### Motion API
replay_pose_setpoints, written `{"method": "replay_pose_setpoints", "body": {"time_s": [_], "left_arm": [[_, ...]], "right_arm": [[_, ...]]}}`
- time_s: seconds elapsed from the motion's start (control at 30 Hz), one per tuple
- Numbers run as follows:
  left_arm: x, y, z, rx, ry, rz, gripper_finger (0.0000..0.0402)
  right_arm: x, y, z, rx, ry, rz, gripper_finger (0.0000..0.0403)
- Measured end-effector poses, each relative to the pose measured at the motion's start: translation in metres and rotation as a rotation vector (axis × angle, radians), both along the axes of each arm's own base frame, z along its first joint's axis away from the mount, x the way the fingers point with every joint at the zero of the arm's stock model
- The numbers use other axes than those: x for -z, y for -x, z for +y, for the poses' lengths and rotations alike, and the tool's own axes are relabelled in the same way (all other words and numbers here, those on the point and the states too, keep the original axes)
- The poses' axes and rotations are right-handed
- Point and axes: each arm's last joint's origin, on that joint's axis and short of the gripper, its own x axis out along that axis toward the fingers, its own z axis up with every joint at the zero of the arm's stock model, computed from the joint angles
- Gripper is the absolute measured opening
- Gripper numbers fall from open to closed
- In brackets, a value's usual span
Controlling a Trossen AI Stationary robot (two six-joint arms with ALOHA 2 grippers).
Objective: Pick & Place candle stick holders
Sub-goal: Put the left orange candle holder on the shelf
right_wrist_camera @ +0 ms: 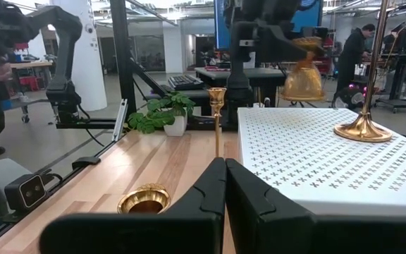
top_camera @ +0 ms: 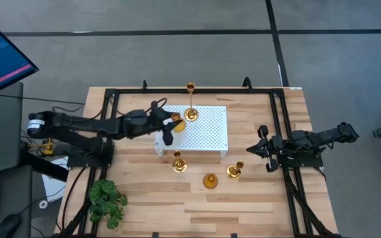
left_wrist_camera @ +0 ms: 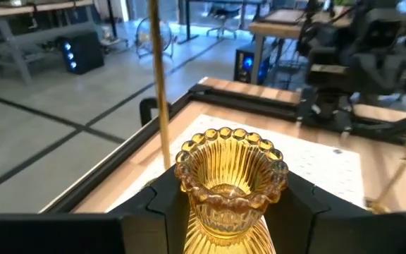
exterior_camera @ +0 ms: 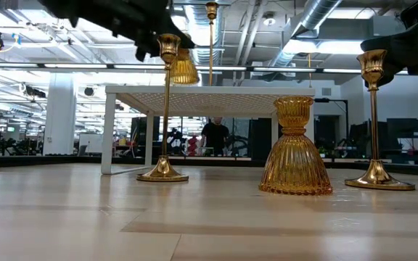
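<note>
Now the left claw (top_camera: 170,123) is clamped on an amber ribbed holder (left_wrist_camera: 229,180), hanging above the white board (top_camera: 204,135) (tall holder (top_camera: 190,106) just beyond); right claw (top_camera: 264,149) together.

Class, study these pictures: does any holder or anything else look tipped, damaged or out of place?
Nothing stands out. The holders on the table and board stand upright; the left tool holds an amber holder upright above the board.
</note>
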Motion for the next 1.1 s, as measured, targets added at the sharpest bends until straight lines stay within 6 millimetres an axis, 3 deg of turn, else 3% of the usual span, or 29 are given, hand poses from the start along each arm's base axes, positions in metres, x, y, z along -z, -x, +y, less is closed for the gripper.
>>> {"method": "replay_pose_setpoints", "body": {"time_s": [0.3, 1.1], "left_arm": [[0.007, -0.011, 0.012, -0.051, 0.061, 0.039, 0.0145], [0.021, -0.023, 0.014, -0.062, 0.085, 0.079, 0.0157]], "right_arm": [[0.000, 0.000, 0.000, 0.000, 0.000, 0.000, 0.0000], [0.000, 0.000, 0.000, 0.000, 0.000, 0.000, 0.0000]]}}
